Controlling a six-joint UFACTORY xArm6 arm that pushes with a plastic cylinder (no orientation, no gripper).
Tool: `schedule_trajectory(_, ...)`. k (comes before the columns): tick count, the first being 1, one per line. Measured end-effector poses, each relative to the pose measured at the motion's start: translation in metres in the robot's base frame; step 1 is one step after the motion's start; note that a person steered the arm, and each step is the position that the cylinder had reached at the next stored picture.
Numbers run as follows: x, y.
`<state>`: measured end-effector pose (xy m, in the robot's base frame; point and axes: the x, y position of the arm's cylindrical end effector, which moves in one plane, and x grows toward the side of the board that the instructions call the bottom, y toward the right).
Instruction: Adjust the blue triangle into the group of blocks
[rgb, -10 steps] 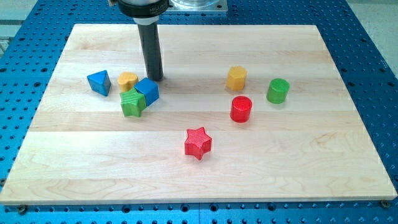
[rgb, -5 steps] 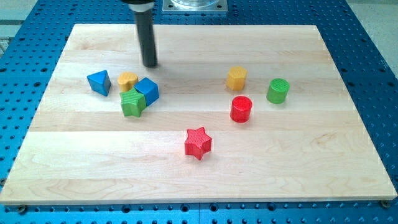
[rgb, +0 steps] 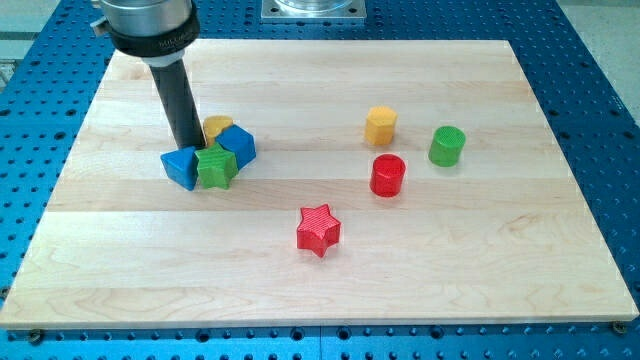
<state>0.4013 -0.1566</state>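
My tip (rgb: 188, 146) is a bare rod with nothing to open or close; it stands just behind the blue triangle (rgb: 181, 166), at the yellow block's (rgb: 216, 128) left. The triangle touches the green star's (rgb: 215, 168) left side, and the blue cube (rgb: 238, 145) sits at the star's upper right. Well apart to the right lie a yellow block (rgb: 380, 125), green cylinder (rgb: 447, 146), red cylinder (rgb: 387, 175) and red star (rgb: 318, 229). No readable writing shows
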Motion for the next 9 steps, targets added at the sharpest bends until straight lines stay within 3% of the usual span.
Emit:
schedule_trajectory(3,-0.062,0.040)
schedule_trajectory(4,-0.040,0.086)
schedule_trajectory(7,-0.009,0.038)
schedule_trajectory(8,-0.028,0.061)
schedule_trajectory(9,-0.043,0.135)
